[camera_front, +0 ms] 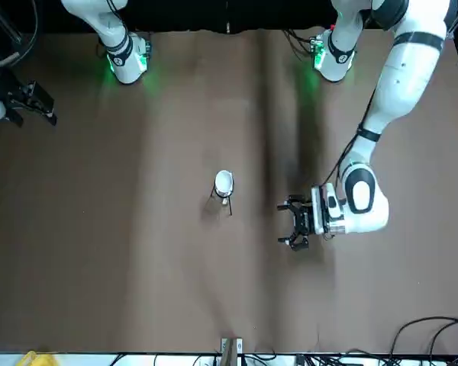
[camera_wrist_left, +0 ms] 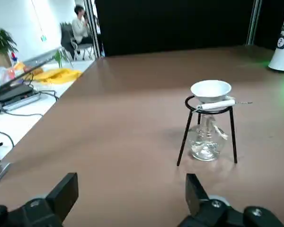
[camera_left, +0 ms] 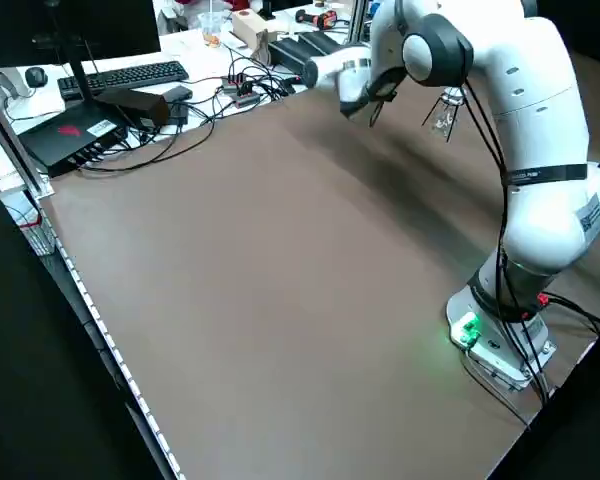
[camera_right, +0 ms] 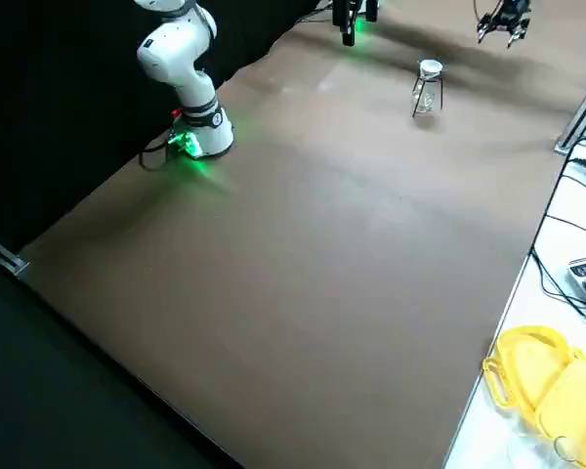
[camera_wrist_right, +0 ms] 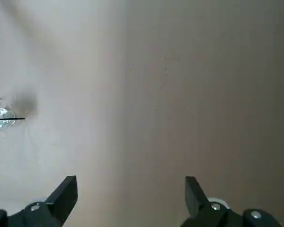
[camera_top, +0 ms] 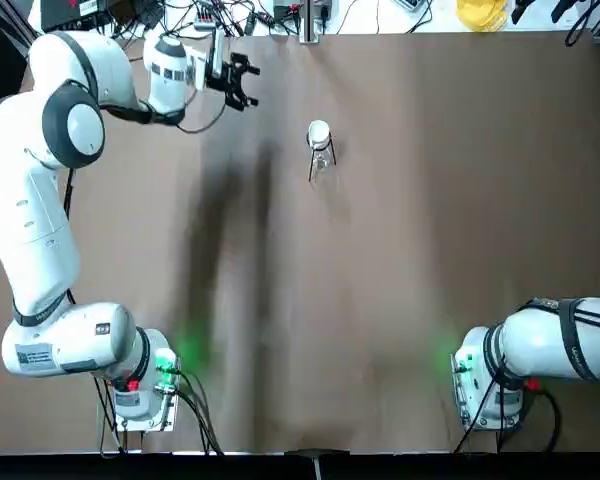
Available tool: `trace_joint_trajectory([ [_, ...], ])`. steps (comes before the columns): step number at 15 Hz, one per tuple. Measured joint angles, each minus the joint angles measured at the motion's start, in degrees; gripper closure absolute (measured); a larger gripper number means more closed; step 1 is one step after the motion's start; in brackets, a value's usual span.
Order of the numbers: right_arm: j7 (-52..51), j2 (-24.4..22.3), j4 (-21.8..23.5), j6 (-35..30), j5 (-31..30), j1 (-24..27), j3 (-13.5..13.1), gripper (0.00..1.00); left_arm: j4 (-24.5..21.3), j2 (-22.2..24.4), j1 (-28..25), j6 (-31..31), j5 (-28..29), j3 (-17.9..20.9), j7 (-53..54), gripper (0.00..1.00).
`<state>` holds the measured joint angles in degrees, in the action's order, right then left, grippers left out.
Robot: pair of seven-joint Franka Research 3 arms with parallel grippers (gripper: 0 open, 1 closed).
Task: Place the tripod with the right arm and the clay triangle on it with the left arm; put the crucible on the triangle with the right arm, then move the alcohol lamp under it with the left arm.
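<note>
Gleaming, the rounded clear-glass alcohol lamp [camera_wrist_left: 206, 142] faces the left end effector's [camera_wrist_left: 132, 194] parted fingers.

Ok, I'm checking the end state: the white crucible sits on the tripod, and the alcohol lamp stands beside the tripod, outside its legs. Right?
The lamp is under the tripod, between its legs, as the left wrist view shows.

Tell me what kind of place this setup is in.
Probably a robotics lab: two white robot arms are mounted at one big table, a monitor and keyboard stand among cables beside it, and a glass alcohol lamp sits under a tripod.
</note>
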<state>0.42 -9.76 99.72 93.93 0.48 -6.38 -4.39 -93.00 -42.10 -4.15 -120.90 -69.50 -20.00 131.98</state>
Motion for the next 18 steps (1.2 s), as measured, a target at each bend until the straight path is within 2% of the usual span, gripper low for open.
trace_joint_trajectory([
  [4,0.0,0.1,0.1,-0.6,0.0,-0.1,0.1,0.00,4.2,2.8,0.1,0.0,10.7,-0.1,-16.1,0.00],
  [9,0.0,0.8,0.3,-1.4,0.6,-2.4,0.6,0.00,4.9,9.0,0.2,0.0,18.7,-0.1,-36.0,0.01],
  [11,0.2,2.3,0.5,-1.4,3.6,-4.2,0.9,0.00,4.7,12.2,0.3,0.0,23.8,-0.1,-45.5,0.00],
  [14,1.9,5.1,0.5,-0.9,8.2,-6.5,1.1,0.01,2.6,17.9,0.4,0.0,32.5,-0.1,-61.7,0.00],
  [15,4.3,6.9,0.4,0.3,8.6,-8.6,1.1,0.04,-0.2,22.0,0.3,0.0,37.8,0.0,-71.8,0.01],
  [18,5.5,8.0,0.4,0.5,8.6,-9.6,1.1,0.02,-4.6,28.2,-1.0,1.6,46.4,0.2,-86.4,0.00],
])
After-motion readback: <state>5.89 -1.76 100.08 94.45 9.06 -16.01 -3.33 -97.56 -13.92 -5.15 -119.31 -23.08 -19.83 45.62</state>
